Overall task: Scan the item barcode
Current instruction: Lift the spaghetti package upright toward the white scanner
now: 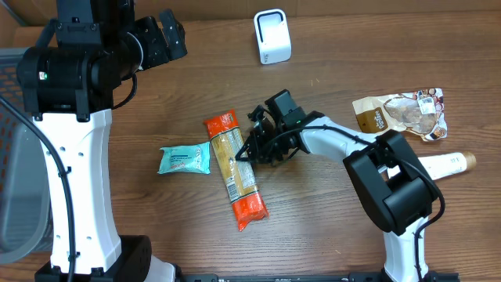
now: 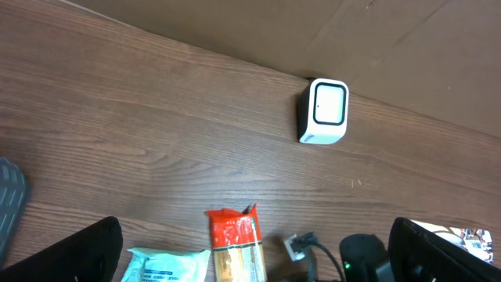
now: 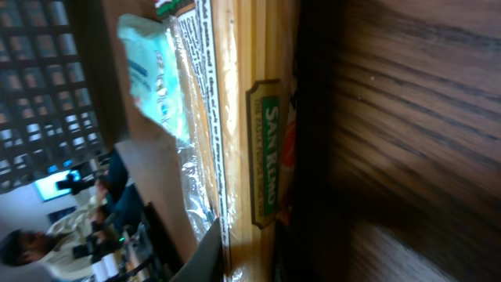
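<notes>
A long pack of spaghetti [image 1: 235,168] with orange ends lies in the middle of the table. My right gripper [image 1: 244,153] sits low at its right edge, with the jaws closed on the pack's side. In the right wrist view the pack [image 3: 243,117] fills the space between my fingers [image 3: 207,254], label sideways. The white barcode scanner [image 1: 272,36] stands at the back of the table. My left gripper [image 1: 168,35] hangs high at the back left, open and empty. Its view shows the scanner [image 2: 325,111] and the pack's orange end [image 2: 233,235].
A teal packet [image 1: 185,159] lies just left of the spaghetti. A brown and white snack bag [image 1: 399,113] and a white tube [image 1: 446,163] lie at the right. A grey basket [image 1: 12,157] stands at the left edge.
</notes>
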{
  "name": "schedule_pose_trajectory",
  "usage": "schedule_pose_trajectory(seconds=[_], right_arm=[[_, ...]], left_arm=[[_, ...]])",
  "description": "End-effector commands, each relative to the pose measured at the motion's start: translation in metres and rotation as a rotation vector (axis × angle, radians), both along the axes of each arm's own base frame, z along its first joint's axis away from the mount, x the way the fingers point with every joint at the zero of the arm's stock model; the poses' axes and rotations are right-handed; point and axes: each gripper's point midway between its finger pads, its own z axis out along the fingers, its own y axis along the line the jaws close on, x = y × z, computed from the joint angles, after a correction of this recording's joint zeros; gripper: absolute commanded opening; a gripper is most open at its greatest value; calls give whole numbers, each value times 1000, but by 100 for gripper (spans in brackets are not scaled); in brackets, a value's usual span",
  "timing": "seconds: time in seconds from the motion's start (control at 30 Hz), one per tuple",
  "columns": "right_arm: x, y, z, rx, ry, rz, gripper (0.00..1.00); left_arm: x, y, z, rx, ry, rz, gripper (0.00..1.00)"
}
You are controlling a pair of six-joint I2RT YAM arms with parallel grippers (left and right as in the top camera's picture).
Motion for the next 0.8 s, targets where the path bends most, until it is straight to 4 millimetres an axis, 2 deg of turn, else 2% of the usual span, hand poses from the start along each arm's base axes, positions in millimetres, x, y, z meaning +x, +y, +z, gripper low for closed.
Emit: schedule_pose_trajectory(seconds=[0.0,0.13,0.23,0.27,0.37,0.6,0.77], right_arm=[[7,-5,71,204,-36,43,4],[11,-19,128,329,-101,59,4],[10,-29,161,394,-139,69,4],[10,-36,179,431,-164,74,4],[9,-50,207,484,-196,75,4],[17,-87,265,584,-276,35,4],[28,-106,277,581,-301,-27,4]], left_arm=[[2,3,1,-3,-3,19,100],[2,3,1,-3,-3,19,100],[2,3,1,-3,-3,19,100],[2,3,1,-3,-3,19,100],[2,3,1,-3,-3,19,100],[2,3,1,-3,-3,19,100],[2,3,1,-3,-3,19,100]])
